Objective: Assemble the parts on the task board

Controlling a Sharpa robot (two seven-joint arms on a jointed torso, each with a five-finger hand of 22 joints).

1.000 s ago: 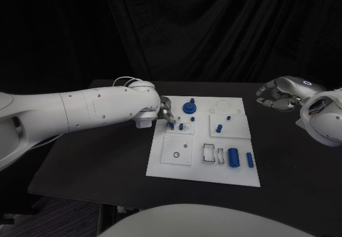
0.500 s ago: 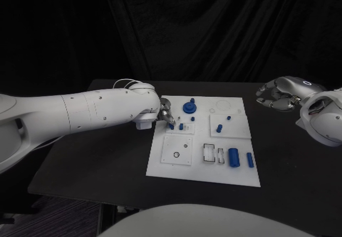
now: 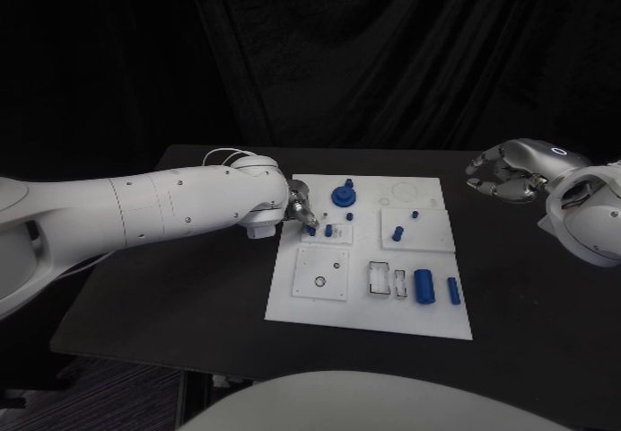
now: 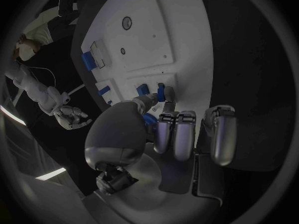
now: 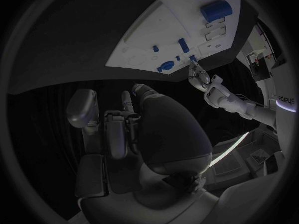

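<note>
The white task board point(image 3: 369, 314) lies mid-table. My left hand point(image 3: 301, 208) reaches over the board's left edge, and its thumb and a finger pinch a small blue peg point(image 3: 310, 230) standing in a raised plate. In the left wrist view the fingertips point(image 4: 167, 118) meet that peg point(image 4: 162, 92) on the board point(image 4: 143, 40). A second peg point(image 3: 328, 231) stands just beside it. My right hand point(image 3: 509, 172) hovers to the right of the board, apart from it, fingers curled in on nothing; in its own wrist view the hand point(image 5: 143, 129) holds nothing.
On the board are a blue knob point(image 3: 345, 194), two more pegs point(image 3: 398, 233) on the right plate, a black ring point(image 3: 319, 282), a rectangular slot frame point(image 3: 378, 277) and two blue cylinders point(image 3: 426, 286) near the front right. Black table surrounds the board.
My left arm has barely moved, and its hand stays at the peg. The right hand has not moved.
</note>
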